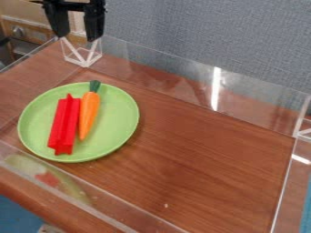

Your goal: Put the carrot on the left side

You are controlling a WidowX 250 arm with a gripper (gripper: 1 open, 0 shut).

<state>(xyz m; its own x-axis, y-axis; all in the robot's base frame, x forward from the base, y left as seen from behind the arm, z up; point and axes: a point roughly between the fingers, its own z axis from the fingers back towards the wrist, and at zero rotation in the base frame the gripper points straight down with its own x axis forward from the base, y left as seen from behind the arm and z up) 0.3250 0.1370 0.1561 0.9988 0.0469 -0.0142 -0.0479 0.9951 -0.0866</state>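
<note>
The orange carrot (89, 108) with its small green top lies on the green plate (115, 127), pointing toward the front, just right of a red grooved bar (64, 124). My gripper (75, 27) hangs at the top left of the view, well above and behind the plate. Its two dark fingers (94, 25) stand apart with nothing between them. It touches neither the carrot nor the plate.
A clear plastic wall (219, 86) rings the wooden table (195, 164). A small clear bracket (83, 50) sits at the back left corner under the gripper. The plate lies at the left of the table.
</note>
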